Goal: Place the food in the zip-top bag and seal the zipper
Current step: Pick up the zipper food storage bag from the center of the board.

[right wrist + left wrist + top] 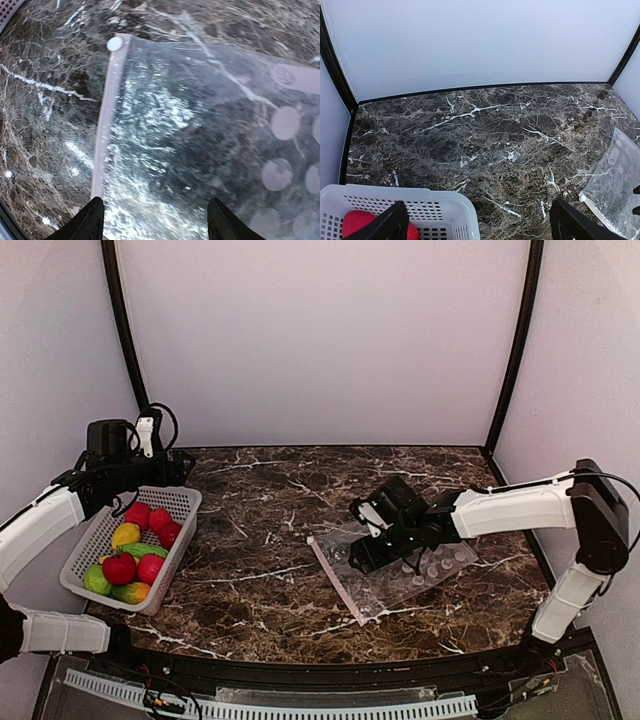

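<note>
The toy food [130, 562], red, green and yellow pieces, lies in a white mesh basket [175, 542] at the left. The clear dotted zip-top bag [425, 575] lies flat right of centre, its pale pink zipper [335, 578] facing left. My right gripper [368, 545] is open and hovers low over the bag near the zipper; in the right wrist view its fingers [90, 220] are over the bag's clear film, the zipper [106, 125] at the left finger and the white slider [114, 44] well ahead at the upper left. My left gripper [172, 472] is open over the basket's far end [420, 210], above a red piece [360, 220].
The dark marble table [270, 520] is walled by white panels with black corner posts [120, 330]. A black rail [320, 670] runs along the near edge. The bag's corner [615, 180] shows at the right of the left wrist view.
</note>
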{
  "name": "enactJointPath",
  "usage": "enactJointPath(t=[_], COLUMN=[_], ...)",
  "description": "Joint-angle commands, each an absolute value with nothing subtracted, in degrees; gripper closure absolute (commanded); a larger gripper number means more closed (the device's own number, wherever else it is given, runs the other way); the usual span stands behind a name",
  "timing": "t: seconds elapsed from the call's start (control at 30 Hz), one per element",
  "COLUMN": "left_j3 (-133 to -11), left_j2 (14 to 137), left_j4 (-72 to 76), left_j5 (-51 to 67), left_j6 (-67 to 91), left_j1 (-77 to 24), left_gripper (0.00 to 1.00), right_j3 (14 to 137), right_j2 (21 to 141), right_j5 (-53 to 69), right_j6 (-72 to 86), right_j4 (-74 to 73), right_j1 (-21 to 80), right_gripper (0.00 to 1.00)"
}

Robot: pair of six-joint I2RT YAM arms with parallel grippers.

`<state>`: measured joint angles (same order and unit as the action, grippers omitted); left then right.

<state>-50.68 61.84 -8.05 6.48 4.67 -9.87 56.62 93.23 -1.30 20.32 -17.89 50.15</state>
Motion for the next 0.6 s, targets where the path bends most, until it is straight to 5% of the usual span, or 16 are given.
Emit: enactJointPath(t=[0.0,0.23,0.57], left_j3=[-51.36,-50.83,-50.65], left_j2=[60.38,60.10,60.56], left_j4=[-9.83,-9.99,-9.81], left_j5=[5.79,4.89,5.16], left_j6=[3.43,3.23,3.75], left_j1=[-9.95,-9.94,-9.93], left_gripper=[0.01,0.00,0.00], right_j3=[61.88,66.88,69.48], right_j2=[99.50,106.61,111.40], right_j5=[-1.58,-4.76,-12.81], right_j6=[21.22,21.30,23.37], right_j4=[-17.67,-18.73,-22.80], right_j1=[54.56,58.34,59.14], right_gripper=[0.32,0.24,0.31])
